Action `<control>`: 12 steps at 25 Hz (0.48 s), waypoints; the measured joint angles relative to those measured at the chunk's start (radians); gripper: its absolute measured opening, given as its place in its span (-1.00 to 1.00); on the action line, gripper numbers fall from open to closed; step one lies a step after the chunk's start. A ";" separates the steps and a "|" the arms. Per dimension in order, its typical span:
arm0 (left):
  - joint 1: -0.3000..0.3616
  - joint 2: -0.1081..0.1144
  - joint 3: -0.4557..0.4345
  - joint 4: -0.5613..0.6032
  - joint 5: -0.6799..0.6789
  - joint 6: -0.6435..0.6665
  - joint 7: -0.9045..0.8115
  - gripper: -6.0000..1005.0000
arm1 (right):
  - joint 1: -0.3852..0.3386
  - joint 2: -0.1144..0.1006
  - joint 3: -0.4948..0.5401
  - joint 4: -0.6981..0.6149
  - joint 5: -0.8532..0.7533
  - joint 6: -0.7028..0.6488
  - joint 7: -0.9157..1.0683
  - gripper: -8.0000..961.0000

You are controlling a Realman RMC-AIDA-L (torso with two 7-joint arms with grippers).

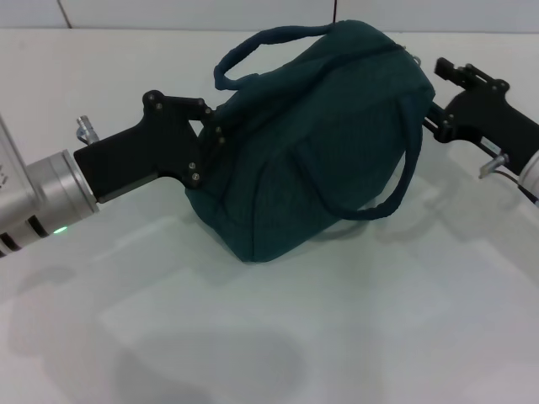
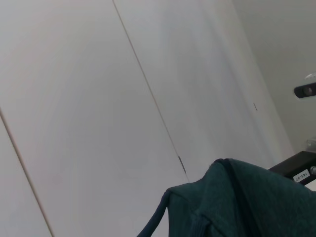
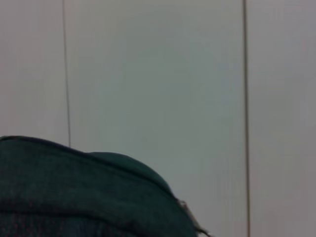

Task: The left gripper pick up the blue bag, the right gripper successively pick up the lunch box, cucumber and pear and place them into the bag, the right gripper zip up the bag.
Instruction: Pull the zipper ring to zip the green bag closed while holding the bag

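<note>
We take the blue bag (image 1: pixel 324 135) as our landmark: it stands on the white table (image 1: pixel 253 337), bulging and closed along its top as far as we can see, with one loop handle arching over its far side and the other hanging down its near side.

To the left of the bag, the left claw (image 1: pixel 212 126) presses its black fingers against the bag's left end, seemingly pinching the fabric there. We judge it closed on the cloth, though the fingertips themselves sink into the folds. Its silver wrist with the green light trails away from the bag.

On the bag itself, the right wrist view shows a small metal zipper piece (image 3: pixel 190 217) at the end of the seam, and no foil lining shows in any view. Lunch box, cucumber and pear are nowhere on the table, so we judge that they are packed inside and that the zipping is finished or in its last stretch.

To the right of the bag, the right claw (image 1: pixel 438 80) sits just beside the bag's upper right end, by the zipper's end. Its fingers are parted, not pinching the pull. What may remain is letting go and drawing back.
</note>
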State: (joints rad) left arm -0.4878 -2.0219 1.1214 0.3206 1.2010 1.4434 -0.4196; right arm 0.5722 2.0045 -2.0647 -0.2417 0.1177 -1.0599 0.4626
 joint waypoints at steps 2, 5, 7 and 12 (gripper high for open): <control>0.000 -0.001 0.000 0.000 0.000 0.000 0.002 -0.90 | 0.012 0.003 -0.001 -0.001 -0.001 0.004 -0.008 0.20; 0.000 -0.001 0.000 0.000 0.000 0.002 0.003 -0.90 | 0.032 0.004 -0.004 -0.003 -0.014 0.009 -0.009 0.20; 0.000 -0.001 0.000 0.000 0.000 0.002 0.003 -0.90 | 0.038 0.005 -0.002 -0.008 -0.028 0.010 -0.009 0.20; -0.001 -0.001 0.000 0.000 0.000 0.003 0.003 -0.90 | 0.042 0.000 0.001 -0.048 -0.042 0.012 -0.006 0.20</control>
State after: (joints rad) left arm -0.4892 -2.0233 1.1213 0.3205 1.2010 1.4465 -0.4171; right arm 0.6138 2.0048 -2.0641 -0.2898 0.0756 -1.0477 0.4571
